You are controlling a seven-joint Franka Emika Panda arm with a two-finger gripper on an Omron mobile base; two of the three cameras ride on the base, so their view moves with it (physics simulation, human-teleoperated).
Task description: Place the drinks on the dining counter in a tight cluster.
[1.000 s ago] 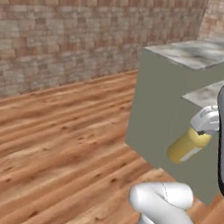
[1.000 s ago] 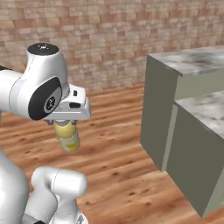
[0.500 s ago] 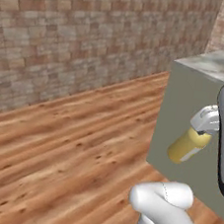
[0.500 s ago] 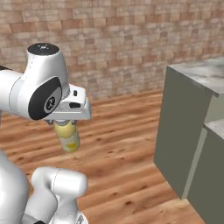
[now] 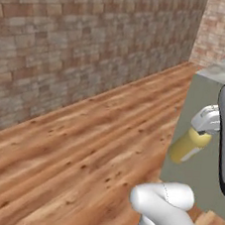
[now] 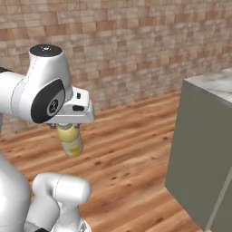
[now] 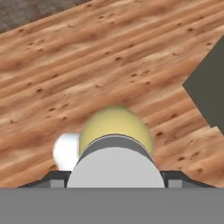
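Bottle carried above the wooden floor

Yellow bottle is pinched near its grey cap by the gripper, hanging tilted over the wooden floor beside a grey-green island. Rigid, smooth and probably fairly heavy, it is judged best held high around the neck, where slipping seems least likely.

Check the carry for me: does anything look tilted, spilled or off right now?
Nothing stands out. The yellow bottle hangs from the tool, tilted slightly, clear of the wooden floor and the grey-green island. No spill is visible.
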